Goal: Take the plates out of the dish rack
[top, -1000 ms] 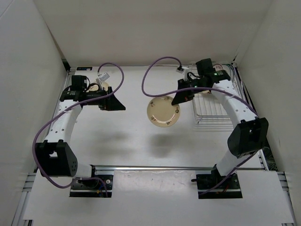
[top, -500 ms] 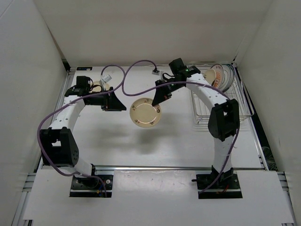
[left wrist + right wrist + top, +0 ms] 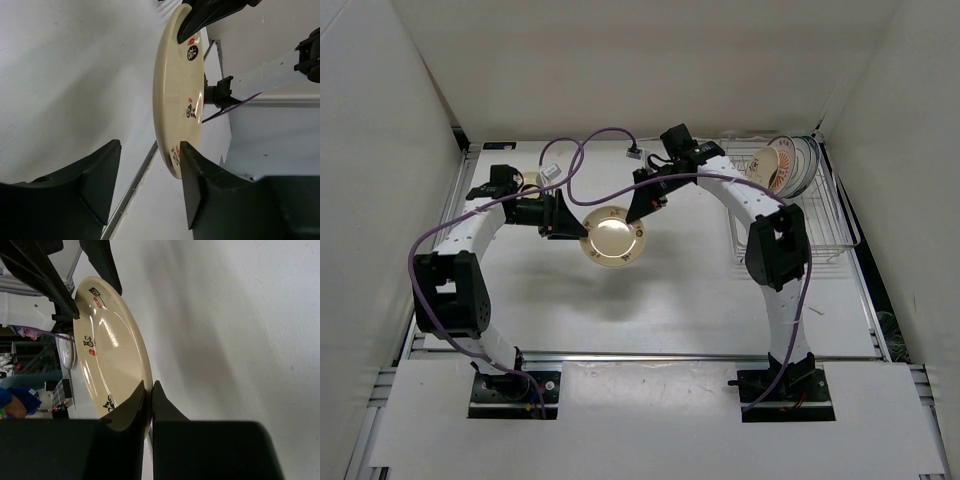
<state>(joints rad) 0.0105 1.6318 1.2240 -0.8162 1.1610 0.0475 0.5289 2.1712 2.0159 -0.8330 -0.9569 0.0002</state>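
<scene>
A cream-yellow plate (image 3: 613,238) with dark and red marks hangs above the table's middle left. My right gripper (image 3: 634,213) is shut on its right rim; in the right wrist view the gripper (image 3: 148,390) pinches the plate's (image 3: 107,340) edge. My left gripper (image 3: 573,227) is open at the plate's left rim. In the left wrist view the plate's (image 3: 180,85) edge sits between the left gripper's (image 3: 150,167) open jaws, close against the right finger (image 3: 197,190). The silver wire dish rack (image 3: 790,235) stands at the right, with a white, orange-red patterned plate (image 3: 767,166) and a blue-rimmed plate (image 3: 807,163) upright at its far end.
A small cream round thing (image 3: 529,181) lies behind my left arm at the far left, partly hidden. Purple cables (image 3: 590,150) loop over the far table. White walls enclose the table on three sides. A metal rail (image 3: 640,356) runs along the near edge.
My right arm has carried the cream plate leftward away from the rack. My left gripper has moved down, and the plate's rim now lies between its open fingers.
</scene>
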